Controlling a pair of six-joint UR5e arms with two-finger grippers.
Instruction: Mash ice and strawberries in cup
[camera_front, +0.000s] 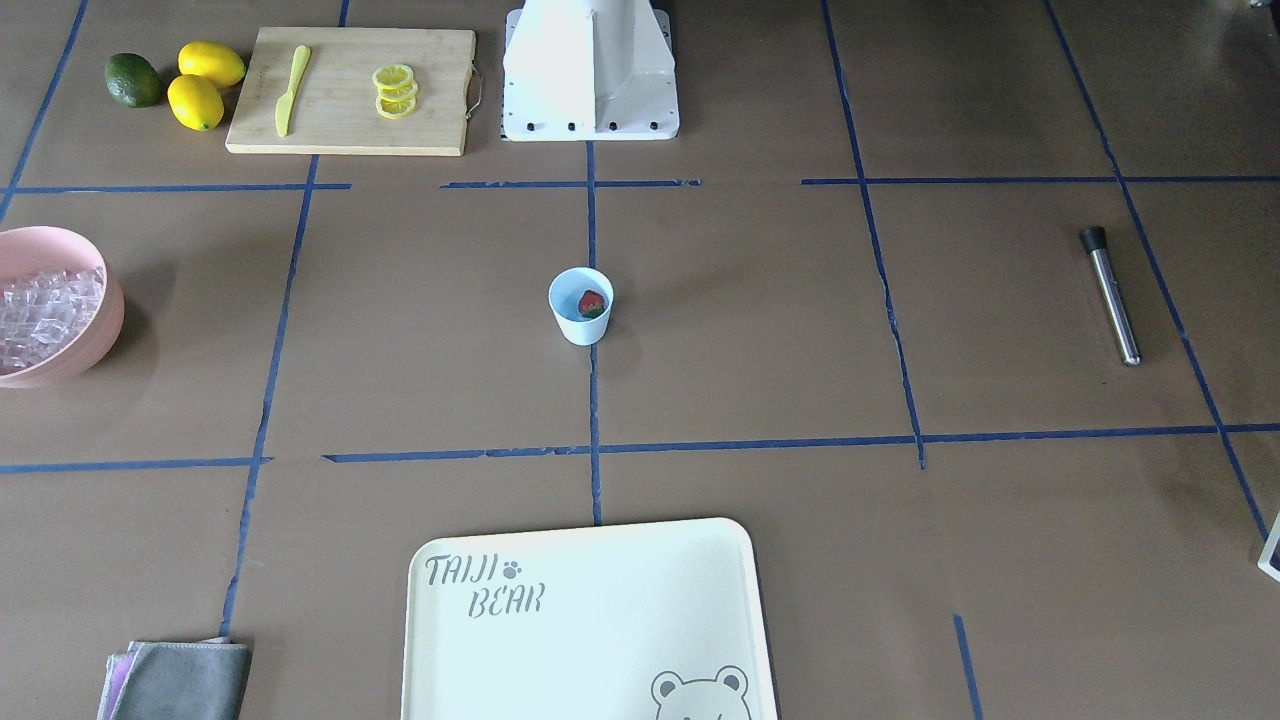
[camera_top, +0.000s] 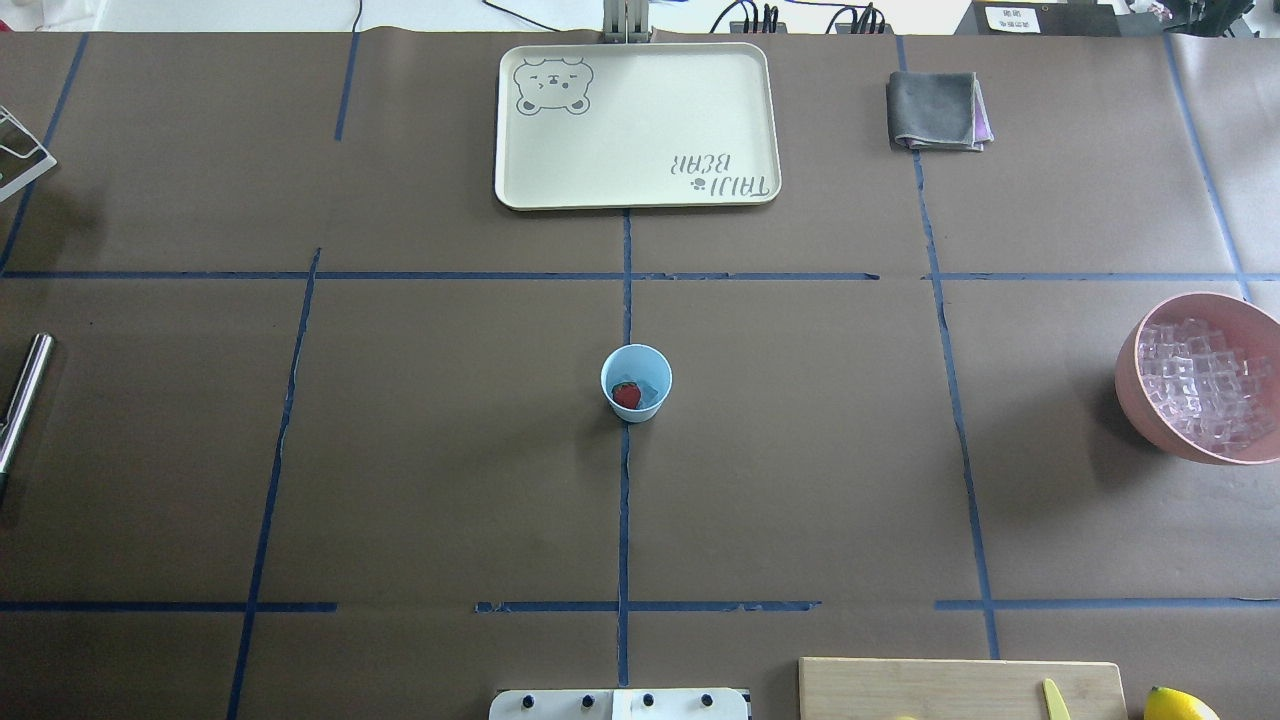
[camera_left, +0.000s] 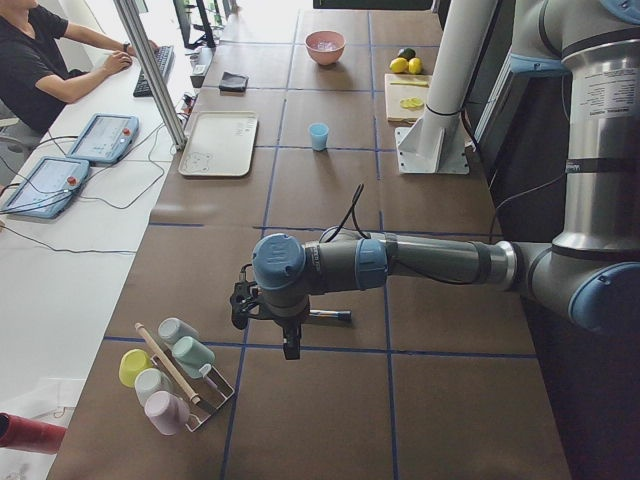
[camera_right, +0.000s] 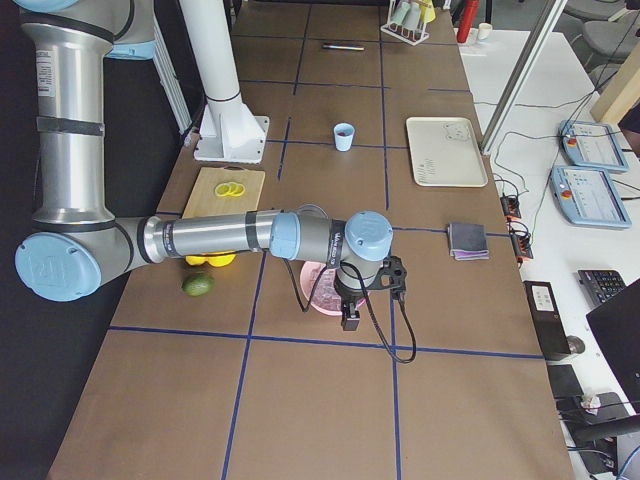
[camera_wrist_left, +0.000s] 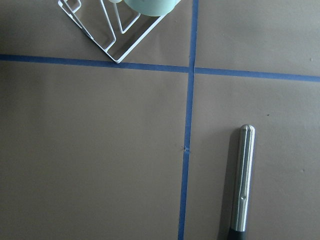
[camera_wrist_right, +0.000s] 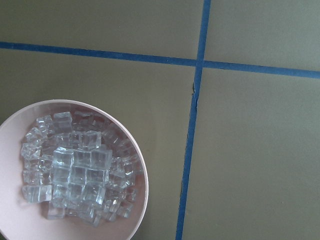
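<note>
Bumpy strawberry (camera_front: 592, 303) in smooth tapered cup (camera_front: 580, 328), glassy ice (camera_wrist_right: 80, 172) heaps pink bowl (camera_front: 97, 345); left gripper (camera_left: 290, 345), right gripper (camera_right: 349, 322): both open and empty.

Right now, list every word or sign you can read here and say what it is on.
"TAIJI BEAR", with a paw print and a bear face: on the tray.
White card beyond the table in the overhead view: too small to read.
Labels on the left arm and right arm: too small to read.
</note>
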